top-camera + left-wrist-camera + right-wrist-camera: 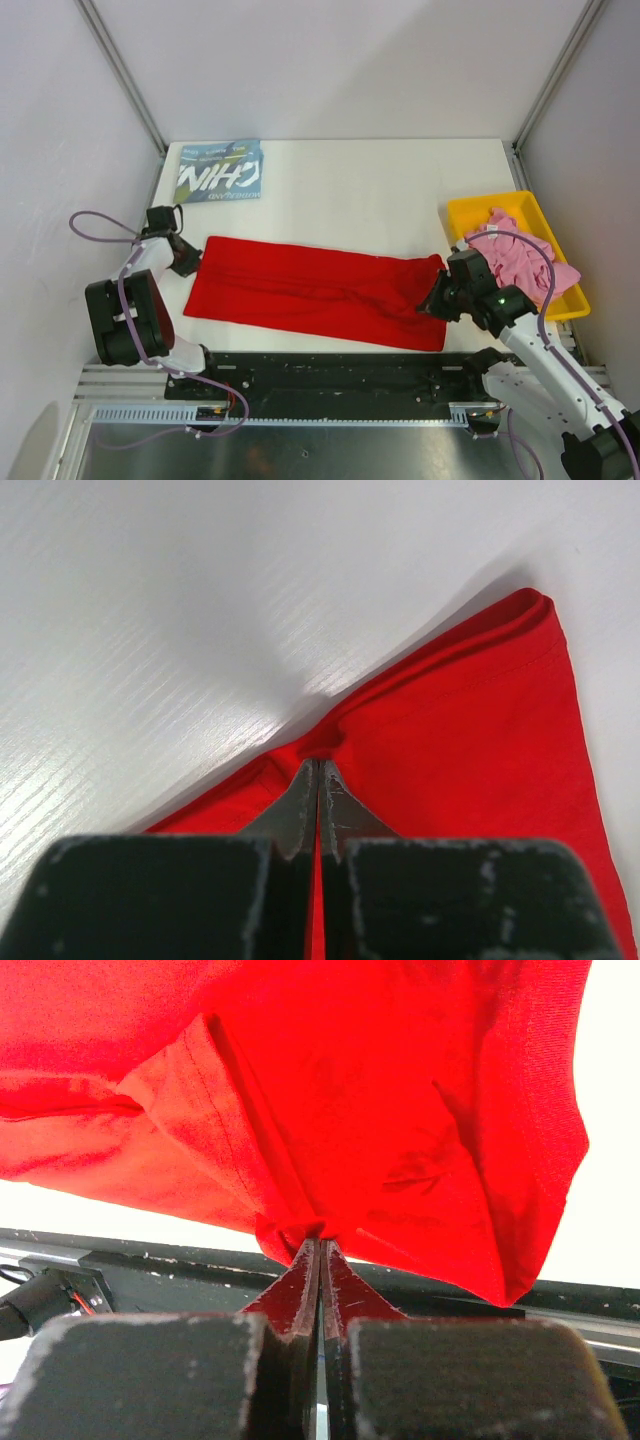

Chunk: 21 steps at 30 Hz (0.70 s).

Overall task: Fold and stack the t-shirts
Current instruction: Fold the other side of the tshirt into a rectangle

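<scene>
The red t-shirt (310, 290) lies folded into a long band across the near middle of the table, plain side up. My left gripper (188, 258) is shut on its left edge; in the left wrist view the fingertips (320, 765) pinch a fold of the red cloth (470, 740) low on the table. My right gripper (437, 300) is shut on its right end; in the right wrist view the cloth (380, 1110) hangs lifted from the pinch (320, 1242). The blue t-shirt (220, 172) with white letters lies folded at the far left. The pink t-shirt (520, 252) sits crumpled in the tray.
The yellow plastic tray (478, 212) stands at the right edge of the table. A black rail (340, 370) runs along the near edge between the arm bases. Metal frame posts rise at the far corners.
</scene>
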Motion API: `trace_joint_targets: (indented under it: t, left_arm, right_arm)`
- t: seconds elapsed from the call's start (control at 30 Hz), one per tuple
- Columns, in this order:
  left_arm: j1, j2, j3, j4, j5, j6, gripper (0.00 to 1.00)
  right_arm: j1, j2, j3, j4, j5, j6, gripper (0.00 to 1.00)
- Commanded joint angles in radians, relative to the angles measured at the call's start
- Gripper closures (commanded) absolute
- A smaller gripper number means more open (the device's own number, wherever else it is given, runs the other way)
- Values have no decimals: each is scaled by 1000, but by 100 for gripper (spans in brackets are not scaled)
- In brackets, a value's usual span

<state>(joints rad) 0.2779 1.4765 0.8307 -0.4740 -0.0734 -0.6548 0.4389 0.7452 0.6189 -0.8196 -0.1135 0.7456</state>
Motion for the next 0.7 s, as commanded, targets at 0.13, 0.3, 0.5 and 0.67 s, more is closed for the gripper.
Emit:
trace_joint_targets:
  t: [0.13,0.3,0.5,0.67]
  left_arm:
    - [11,11,30,8,0,6,100]
    - [12,16,34,8,6,10,100]
    - [11,23,35,8,7,9,100]
    - [11,26,33,8,11,9,100]
  right_arm:
    - [53,9,-21,45,-29,34,100]
    - [82,21,-47,67,-25,45,99]
    - [87,17,-50,85,-45,54,98]
    - [104,53,-45,124,-54,62,99]
